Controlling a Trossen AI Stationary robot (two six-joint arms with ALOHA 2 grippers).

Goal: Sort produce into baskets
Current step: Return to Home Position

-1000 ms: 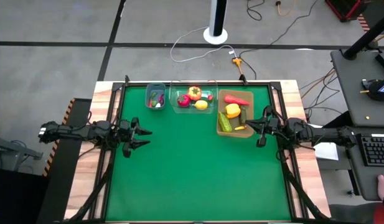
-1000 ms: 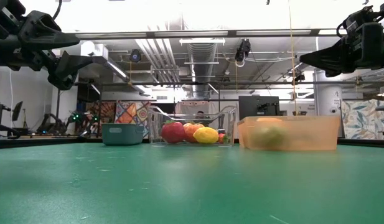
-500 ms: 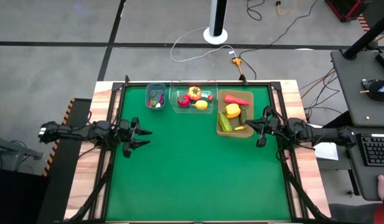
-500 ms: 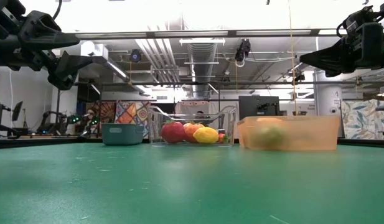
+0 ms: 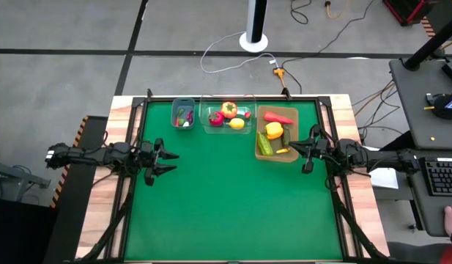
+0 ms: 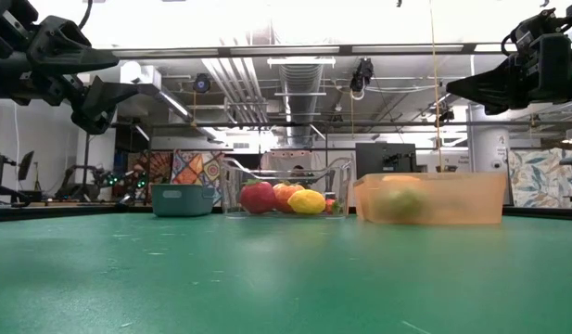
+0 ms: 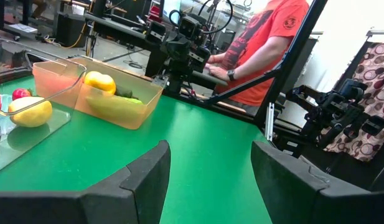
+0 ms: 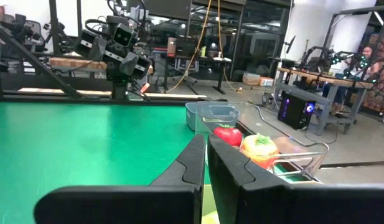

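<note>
— While both arms hang above the tabletop [image 5: 233, 205], where do the hands sit?
— Left hand [image 5: 167, 162] is over the tabletop's left edge, its fingers apart and holding nothing. Right hand [image 5: 305, 152] is over the right edge, fingers pressed together, also holding nothing.
— And the produce?
— All of it is in the containers along the far edge. The tan tray [image 5: 259, 130] lies just beside the right hand, nearly under its tips, and holds a chilli [image 5: 278, 117], a yellow pepper [image 5: 273, 130] and a cucumber [image 5: 264, 144]. The clear tub [image 5: 206, 117] comes next, farther from the right hand, with a red piece [image 5: 216, 118], an orange piece [image 5: 229, 110] and a lemon [image 5: 237, 123] inside. The blue bin [image 5: 174, 111] is ahead of the left hand, well apart from it, and holds small bits I can't tell apart.
— Anything near the left hand itself?
— Only bare green mat.
— Anyone around?
— A person in a red shirt [image 7: 266, 37] stands beyond the right arm, in the left wrist view.
</note>
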